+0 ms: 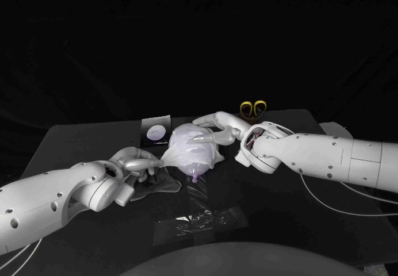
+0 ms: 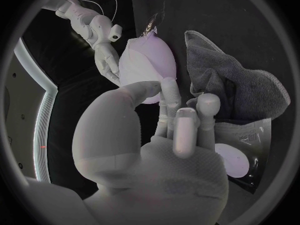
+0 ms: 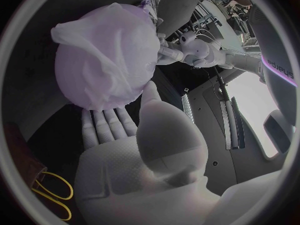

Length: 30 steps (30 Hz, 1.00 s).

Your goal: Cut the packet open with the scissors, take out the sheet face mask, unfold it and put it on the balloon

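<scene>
Left hand sits nearest me, fingers pinching the mask's edge, the balloon just beyond them. Mask drapes the balloon; right hand lies flat, fingers apart, on its far side.

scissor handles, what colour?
Yellow. The scissors show best in the head view.

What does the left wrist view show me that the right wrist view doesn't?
Left wrist adds the grey cloth and the packet beside it. Right wrist adds the yellow-handled scissors. Both show the balloon draped in the sheet mask, with the left hand holding the mask's edge and the right hand against the balloon.
</scene>
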Each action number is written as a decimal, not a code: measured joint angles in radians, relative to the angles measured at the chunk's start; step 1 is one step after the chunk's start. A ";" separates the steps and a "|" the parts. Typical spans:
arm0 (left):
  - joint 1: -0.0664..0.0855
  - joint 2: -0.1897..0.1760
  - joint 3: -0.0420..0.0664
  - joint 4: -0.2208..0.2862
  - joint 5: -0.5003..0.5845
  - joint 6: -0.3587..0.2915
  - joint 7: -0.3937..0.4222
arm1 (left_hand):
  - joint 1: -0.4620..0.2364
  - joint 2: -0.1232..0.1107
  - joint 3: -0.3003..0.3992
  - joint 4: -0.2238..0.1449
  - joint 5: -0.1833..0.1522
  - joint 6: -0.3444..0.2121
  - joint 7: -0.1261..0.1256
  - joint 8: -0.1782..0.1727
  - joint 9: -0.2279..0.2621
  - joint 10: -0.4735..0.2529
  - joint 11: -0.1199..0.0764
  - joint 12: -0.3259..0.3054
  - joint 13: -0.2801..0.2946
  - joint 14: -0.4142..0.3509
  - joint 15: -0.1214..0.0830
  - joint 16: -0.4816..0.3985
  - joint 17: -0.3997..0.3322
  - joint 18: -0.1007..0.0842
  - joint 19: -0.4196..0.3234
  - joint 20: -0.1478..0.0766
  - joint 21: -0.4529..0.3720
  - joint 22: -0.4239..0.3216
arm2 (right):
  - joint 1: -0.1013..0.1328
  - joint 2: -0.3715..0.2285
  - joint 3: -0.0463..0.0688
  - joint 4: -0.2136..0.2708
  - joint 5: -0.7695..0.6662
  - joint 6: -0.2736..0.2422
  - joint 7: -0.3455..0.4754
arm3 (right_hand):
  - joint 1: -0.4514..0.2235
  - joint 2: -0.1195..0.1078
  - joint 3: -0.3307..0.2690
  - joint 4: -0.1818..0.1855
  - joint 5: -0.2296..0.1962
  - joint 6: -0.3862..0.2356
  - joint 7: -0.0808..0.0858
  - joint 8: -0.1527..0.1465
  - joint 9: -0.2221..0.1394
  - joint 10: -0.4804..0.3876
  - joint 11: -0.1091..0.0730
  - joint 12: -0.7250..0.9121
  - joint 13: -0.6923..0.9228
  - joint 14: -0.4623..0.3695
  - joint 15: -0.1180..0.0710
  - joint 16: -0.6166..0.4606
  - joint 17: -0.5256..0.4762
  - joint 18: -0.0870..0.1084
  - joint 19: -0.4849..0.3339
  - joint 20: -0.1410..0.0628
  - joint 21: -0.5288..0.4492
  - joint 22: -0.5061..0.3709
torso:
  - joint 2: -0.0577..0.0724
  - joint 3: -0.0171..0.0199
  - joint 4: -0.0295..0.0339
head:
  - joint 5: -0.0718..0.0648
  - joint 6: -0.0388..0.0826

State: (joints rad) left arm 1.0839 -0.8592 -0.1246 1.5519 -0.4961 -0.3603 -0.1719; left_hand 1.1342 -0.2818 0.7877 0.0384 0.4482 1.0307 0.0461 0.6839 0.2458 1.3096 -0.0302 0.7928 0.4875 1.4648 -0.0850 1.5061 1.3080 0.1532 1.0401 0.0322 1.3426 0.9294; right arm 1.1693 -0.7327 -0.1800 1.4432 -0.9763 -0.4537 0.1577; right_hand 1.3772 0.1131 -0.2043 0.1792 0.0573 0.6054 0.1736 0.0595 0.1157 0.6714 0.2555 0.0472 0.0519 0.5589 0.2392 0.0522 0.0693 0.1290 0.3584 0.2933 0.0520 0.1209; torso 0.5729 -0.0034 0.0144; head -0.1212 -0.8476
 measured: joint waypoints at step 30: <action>0.000 -0.006 0.000 -0.002 -0.087 0.125 -0.019 | 0.039 0.009 -0.292 -0.019 -0.103 -0.314 0.124 -0.176 0.064 -0.266 0.120 -0.120 -0.110 -0.097 0.109 -0.091 -0.320 0.017 -0.201 0.094 -0.200 -0.275 | -0.003 -0.035 -0.002 0.030 0.063 -0.071 0.040 | -0.038 -0.034 -0.070 0.025 -0.004 0.000 0.000 0.000 -0.008 0.010 -0.002 0.002 0.002 -0.023 0.004 0.000 -0.011 -0.006 -0.017 -0.001 0.004 -0.010 | 0.000 0.0005 -0.0006 | 0.001 0.010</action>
State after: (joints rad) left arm 1.0835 -0.8651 -0.1248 1.5500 -0.5833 -0.2349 -0.1906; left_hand 1.1730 -0.2727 0.4960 0.0192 0.3449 0.7167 0.1697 0.5080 0.3102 1.0432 0.0895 0.6728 0.3771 1.3680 0.0240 1.4147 0.9882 0.1706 0.8389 0.1258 1.1426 0.6544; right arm 1.1659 -0.7681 -0.1822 1.4736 -0.9138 -0.5246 0.1972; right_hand 1.3388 0.0786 -0.2747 0.2044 0.0535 0.6054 0.1735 0.0595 0.1075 0.6811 0.2539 0.0494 0.0542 0.5360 0.2432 0.0524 0.0583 0.1228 0.3418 0.2926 0.0560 0.1110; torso 0.5728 -0.0029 0.0138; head -0.1206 -0.8380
